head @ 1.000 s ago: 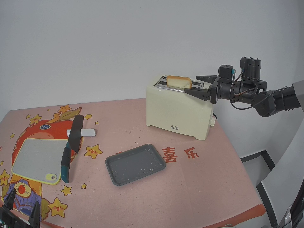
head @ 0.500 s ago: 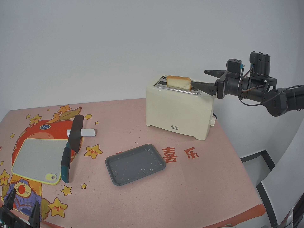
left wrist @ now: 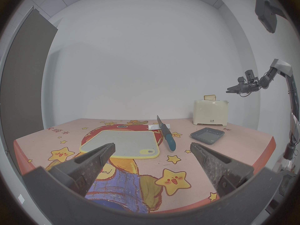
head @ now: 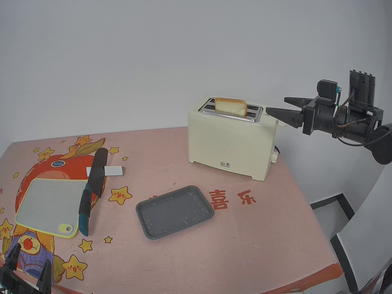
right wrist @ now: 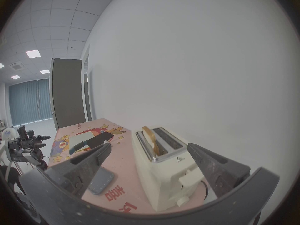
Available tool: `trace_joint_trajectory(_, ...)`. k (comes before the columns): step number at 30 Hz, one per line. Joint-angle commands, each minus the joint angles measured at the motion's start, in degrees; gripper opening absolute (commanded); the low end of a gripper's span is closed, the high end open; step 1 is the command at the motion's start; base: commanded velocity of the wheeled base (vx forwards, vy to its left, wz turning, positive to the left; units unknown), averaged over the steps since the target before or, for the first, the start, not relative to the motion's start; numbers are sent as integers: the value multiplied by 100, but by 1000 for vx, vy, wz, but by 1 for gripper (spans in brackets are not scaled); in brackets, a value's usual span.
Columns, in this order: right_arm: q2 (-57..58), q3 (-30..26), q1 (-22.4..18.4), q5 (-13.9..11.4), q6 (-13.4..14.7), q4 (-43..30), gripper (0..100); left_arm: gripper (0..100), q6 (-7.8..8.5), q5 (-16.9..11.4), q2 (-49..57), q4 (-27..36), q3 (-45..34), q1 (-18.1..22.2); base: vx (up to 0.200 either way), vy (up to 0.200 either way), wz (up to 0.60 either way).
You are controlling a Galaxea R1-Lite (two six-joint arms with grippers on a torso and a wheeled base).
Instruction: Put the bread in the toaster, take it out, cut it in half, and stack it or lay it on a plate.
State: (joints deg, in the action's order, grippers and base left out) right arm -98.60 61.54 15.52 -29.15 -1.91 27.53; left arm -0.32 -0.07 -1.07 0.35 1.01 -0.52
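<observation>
Pale bread, brown crust, upright in toaster slot, top poking out. Right gripper near toaster top, jaws spread, empty. Grey plate in front; knife along cutting board edge; left gripper likewise spread.

Small dark print sits low on the toaster front. Large red characters mark the worktop just right of the tray. A blue oval label, its lettering tiny, sits on the far-left apple drawing.

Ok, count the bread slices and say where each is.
1: the bread stands upright in one slot of the toaster, its top sticking out. The other slot's depth is hidden.
</observation>
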Motion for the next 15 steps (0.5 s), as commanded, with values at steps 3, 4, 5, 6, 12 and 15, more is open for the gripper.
trace_joint_trajectory(3,482,-555,-269,-21,16,42,100,100,-3,-1,-7,0,-84,0,0,0,0)
trace_joint_trajectory(4,482,-617,-304,-21,24,69,100,100,-3,-1,-7,0,-84,0,0,0,0)
trace_joint_trajectory(5,499,-828,-436,-30,51,262,100,100,-3,-1,-7,0,-92,0,0,0,0)
trace_joint_trajectory(6,491,-942,-480,-38,51,420,100,100,-3,-1,-7,0,-84,0,0,0,0)
trace_joint_trajectory(12,491,-1592,-488,-91,569,1510,100,100,-3,-1,-7,0,-84,0,0,0,0)
trace_joint_trajectory(15,526,-1900,-488,-91,842,1897,100,100,-3,-1,-7,0,-92,0,0,0,0)
